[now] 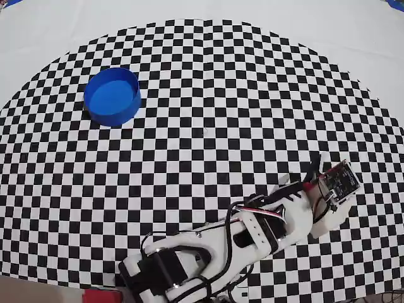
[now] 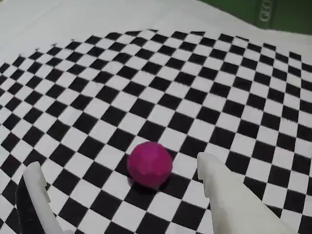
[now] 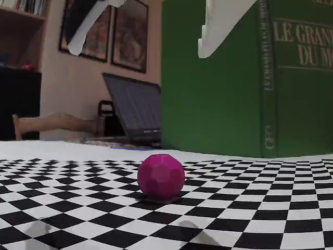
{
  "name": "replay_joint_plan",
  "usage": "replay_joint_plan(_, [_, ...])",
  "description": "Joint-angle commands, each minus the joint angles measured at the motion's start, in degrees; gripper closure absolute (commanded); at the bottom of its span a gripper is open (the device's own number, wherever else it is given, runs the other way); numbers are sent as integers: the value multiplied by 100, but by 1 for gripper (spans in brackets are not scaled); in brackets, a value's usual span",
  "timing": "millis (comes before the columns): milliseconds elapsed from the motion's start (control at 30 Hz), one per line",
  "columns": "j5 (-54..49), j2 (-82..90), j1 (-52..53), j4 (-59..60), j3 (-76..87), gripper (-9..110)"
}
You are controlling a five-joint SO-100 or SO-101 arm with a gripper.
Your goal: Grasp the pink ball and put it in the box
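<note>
The pink ball (image 2: pixel 149 164) is a small magenta sphere resting on the checkered mat. In the wrist view it lies between my two white fingers (image 2: pixel 229 195), closer to the right one and touching neither. My gripper (image 2: pixel 119 164) is open. The fixed view shows the pink ball (image 3: pixel 161 176) on the mat, with the open gripper (image 3: pixel 140 51) hanging well above it. The box (image 1: pixel 112 96), a round blue tub, stands at the mat's far left in the overhead view. There the gripper (image 1: pixel 314 178) is at the lower right, and the arm hides the ball.
A large green book (image 3: pixel 250 78) stands upright well behind the ball. A laptop (image 3: pixel 132 112) and a wooden chair (image 3: pixel 54 125) are farther back. The checkered mat (image 1: pixel 208 126) is oval, with white tabletop (image 1: pixel 353 38) around it.
</note>
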Motion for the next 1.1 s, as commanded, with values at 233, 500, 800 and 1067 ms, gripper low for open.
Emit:
replay_joint_plan(233, [-44,-536,79,-114,-501,64])
replay_joint_plan(500, [-44,-1020,97,-114,-800,64])
replay_joint_plan(800, [-44,-1468,105,-114,-1072,64])
replay_joint_plan(1067, [-44,-1854,123,-114,-1371,64])
